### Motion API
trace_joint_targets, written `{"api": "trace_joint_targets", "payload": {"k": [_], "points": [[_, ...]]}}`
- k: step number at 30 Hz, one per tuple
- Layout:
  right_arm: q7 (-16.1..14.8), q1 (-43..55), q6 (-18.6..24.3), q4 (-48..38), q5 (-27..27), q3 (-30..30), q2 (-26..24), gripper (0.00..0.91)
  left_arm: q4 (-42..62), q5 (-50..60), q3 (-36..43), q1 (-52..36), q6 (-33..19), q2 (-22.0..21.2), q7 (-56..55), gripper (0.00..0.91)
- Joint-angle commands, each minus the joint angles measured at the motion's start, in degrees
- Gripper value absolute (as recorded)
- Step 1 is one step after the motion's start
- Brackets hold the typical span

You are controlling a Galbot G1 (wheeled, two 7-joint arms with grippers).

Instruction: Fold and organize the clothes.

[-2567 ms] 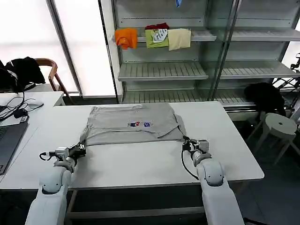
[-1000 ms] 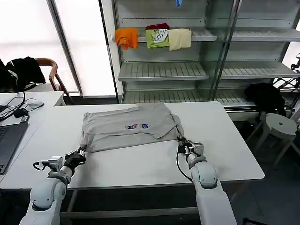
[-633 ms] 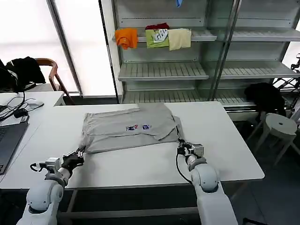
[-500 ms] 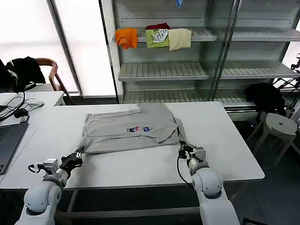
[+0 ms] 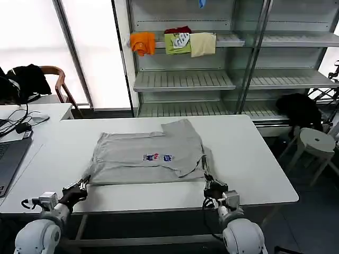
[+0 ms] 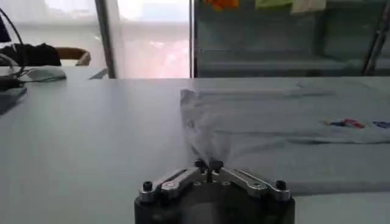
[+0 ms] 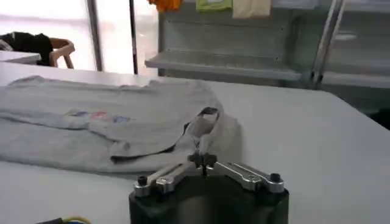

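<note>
Here, left end effector (image 5: pixel 80 186) and right end effector (image 5: pixel 210 184) both clamped on grey shirt (image 5: pixel 145 157) corners.

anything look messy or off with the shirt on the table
Yes. The grey shirt is unevenly folded: its far right corner sticks out past the far edge, and near the right gripper a flap curls over, showing a dark neck opening.

A light grey shirt (image 5: pixel 147 157) with a small red-and-blue chest print (image 5: pixel 158 156) lies on the white table (image 5: pixel 249 159).
</note>
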Motion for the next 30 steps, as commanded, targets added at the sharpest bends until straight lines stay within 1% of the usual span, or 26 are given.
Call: {"api": "trace_joint_targets", "payload": {"k": [1, 8, 9, 10, 11, 12, 18, 19, 21, 22, 24, 25, 26, 28, 30], "points": [[-0.3, -6.8, -0.2, 5.1, -0.8, 0.1, -0.5, 0.000, -5.7, -1.0, -4.5, 9.6, -0.8, -2.1, -0.7, 0.000], [-1.0, -7.2, -0.1, 3.9, -1.0, 0.5, -0.4, 0.000, -7.0, -0.4, -3.8, 11.5, -1.1, -3.5, -1.7, 0.000], [-1.2, -7.3, -0.1, 3.8, -1.1, 0.6, -0.5, 0.685, -7.2, -0.4, -3.6, 11.6, -1.1, -3.7, -2.0, 0.000], [-1.1, -7.5, -0.1, 3.7, -1.1, 0.8, -0.5, 0.907, -7.8, -0.4, -3.4, 11.7, -0.8, -4.0, -2.5, 0.050], [-1.1, -7.5, -0.1, 3.7, -1.1, 0.9, -0.4, 0.907, -8.3, -0.2, -3.3, 11.8, -0.8, -4.2, -2.8, 0.403], [-1.1, -7.6, -0.1, 3.8, -1.0, 1.2, -0.2, 0.907, -8.4, -0.1, -3.3, 11.8, -0.9, -4.3, -2.9, 0.907], [-0.1, -7.4, 0.0, 7.7, -1.3, 3.6, 0.9, 0.907, -12.4, 0.7, -4.9, 10.8, -0.8, -5.4, -4.4, 0.907], [-0.2, -6.8, 0.2, 9.4, -4.3, 4.5, 1.5, 0.907, -13.2, 1.6, -6.2, 10.1, -0.9, -5.8, -4.3, 0.907], [-0.4, -6.1, 1.9, 10.5, -8.4, 4.8, 2.3, 0.907, -13.5, 1.7, -8.1, 8.0, -0.9, -6.2, -4.3, 0.907], [-1.0, -5.4, 1.9, 11.4, -10.3, 4.9, 3.0, 0.907, -13.3, 2.3, -9.9, 6.1, -1.1, -6.5, -4.2, 0.907], [-1.5, -4.2, 1.5, 12.1, -10.6, 4.8, 3.5, 0.907, -12.7, 2.4, -10.6, 4.3, -1.8, -6.4, -3.7, 0.907], [-2.8, -1.7, 0.4, 12.2, -10.6, 4.6, 4.0, 0.907, -12.2, 1.8, -10.2, 3.3, -2.6, -5.7, -3.4, 0.907], [-3.2, -0.4, 0.0, 12.0, -10.5, 4.4, 4.0, 0.907, -11.8, 1.7, -9.9, 2.9, -2.6, -5.3, -3.4, 0.907], [-3.6, 5.7, 0.0, 9.2, -10.4, 3.4, 3.6, 0.907, -11.2, 1.7, -8.6, 0.1, -2.9, -4.5, -2.0, 0.907], [-4.0, 9.1, -0.1, 6.2, -9.1, 2.5, 3.3, 0.907, -9.9, 1.4, -6.9, -3.1, -2.4, -3.6, -0.9, 0.907]]}}
